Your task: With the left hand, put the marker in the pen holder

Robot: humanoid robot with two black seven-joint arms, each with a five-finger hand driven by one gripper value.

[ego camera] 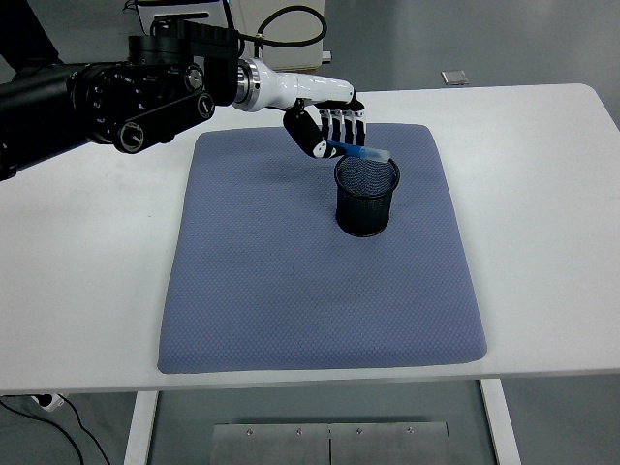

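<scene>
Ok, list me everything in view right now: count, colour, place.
Blue marker with pale cap: one, held tilted over the holder's rim.
Black wire-mesh pen holder: one, upright on the mat's upper right.
Blue-grey fabric mat: one, centred on the table.
White table: one, filling the view.
Cardboard box: one, brown, on the floor behind the table.
White unit: one, behind the table, above the box.
Left hand: one, black and white, shut on the marker, above the holder.
</scene>
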